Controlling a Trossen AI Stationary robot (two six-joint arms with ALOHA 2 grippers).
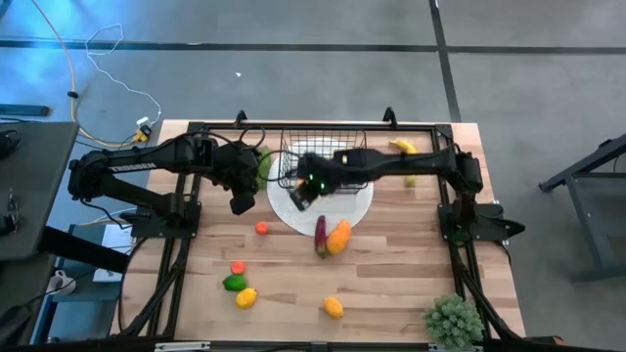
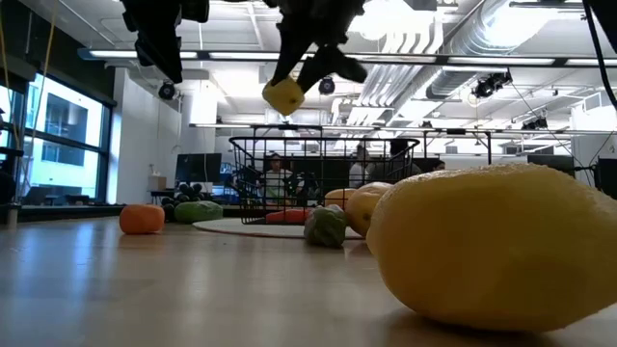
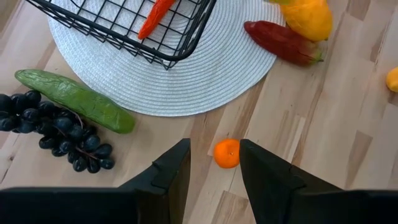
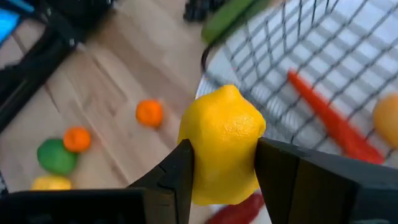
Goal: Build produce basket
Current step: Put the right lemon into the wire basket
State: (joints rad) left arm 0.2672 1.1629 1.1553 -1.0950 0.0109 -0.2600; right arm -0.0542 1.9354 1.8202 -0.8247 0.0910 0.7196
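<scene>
The black wire basket point(image 1: 323, 156) stands on a white round mat point(image 1: 293, 217) and holds an orange carrot-like piece point(image 3: 157, 16). My right gripper point(image 1: 301, 194) is shut on a yellow lemon point(image 4: 224, 134), high above the mat's left edge, beside the basket's near left corner; the low view shows the lemon point(image 2: 284, 95) well above the table. My left gripper point(image 1: 243, 201) is open and empty, raised above the table left of the mat; a small orange fruit point(image 3: 227, 153) lies on the table below its fingers. My right gripper pinches the lemon by its two opposite sides point(image 4: 200, 155) between the two fingers. The fingers slant downward from the table's right. The lemon is lifted clear, hanging at the fingers' lower end point(image 2: 289, 89).
A green cucumber point(image 3: 74, 99) and dark grapes point(image 3: 56, 127) lie left of the mat. A purple-red piece point(image 1: 320, 233) and an orange-yellow one point(image 1: 338, 237) lie at its near edge. A banana point(image 1: 403, 147) lies far right, several fruits point(image 1: 238, 284) near left, a plant point(image 1: 453, 321) near right.
</scene>
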